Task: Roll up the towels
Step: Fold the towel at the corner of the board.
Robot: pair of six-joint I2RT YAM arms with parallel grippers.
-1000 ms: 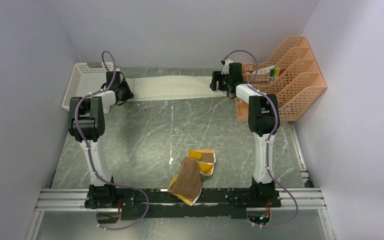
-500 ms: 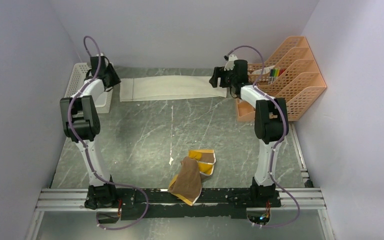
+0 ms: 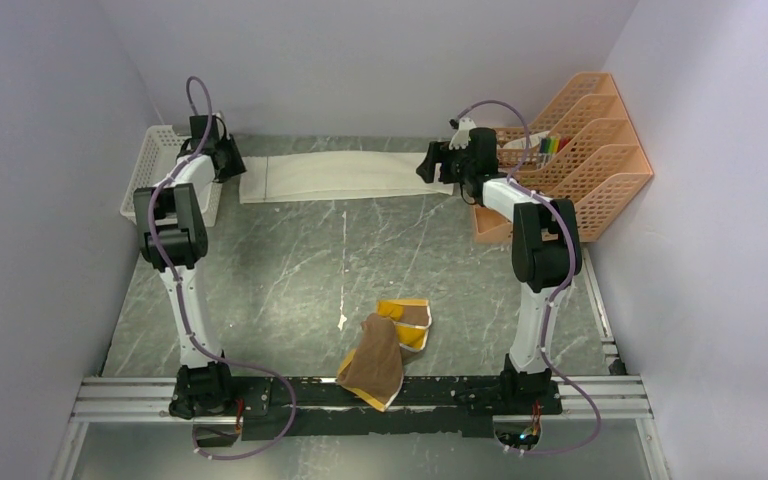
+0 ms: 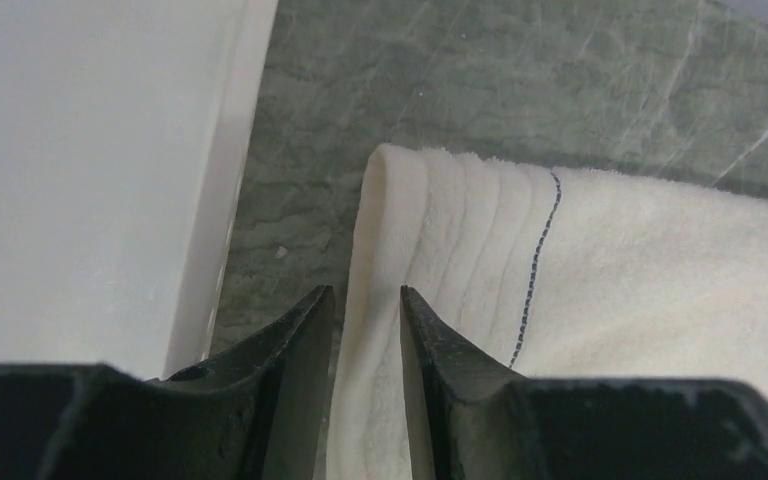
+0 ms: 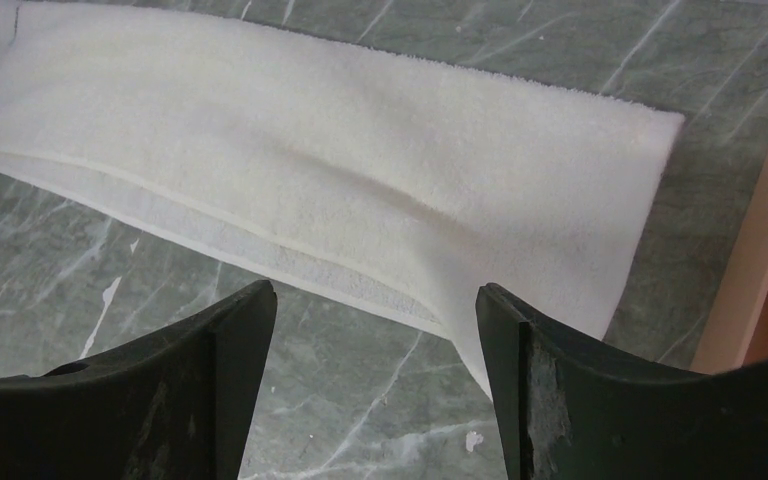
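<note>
The cream-white towel (image 3: 345,175) lies as a long flat folded strip across the far side of the table. My left gripper (image 3: 232,160) is at its left end. In the left wrist view its jaws (image 4: 363,292) stand narrowly apart, open, over the towel's folded hem (image 4: 390,230). My right gripper (image 3: 428,165) hovers at the right end, open wide, with the towel's near right corner (image 5: 550,300) just ahead of the fingers and nothing held. The brown towel (image 3: 385,350), its mustard-yellow reverse showing, lies crumpled near the front edge between the arm bases.
A white plastic basket (image 3: 155,165) stands at the far left, its wall (image 4: 80,150) close beside my left gripper. An orange file rack (image 3: 580,160) stands at the far right, its edge (image 5: 760,290) next to my right gripper. Marbled grey tabletop lies between the two towels.
My left gripper let go of the cream towel's left end, swung back and left toward the basket, and is now over the hem. The towel now lies flat. The right gripper shifted slightly.
</note>
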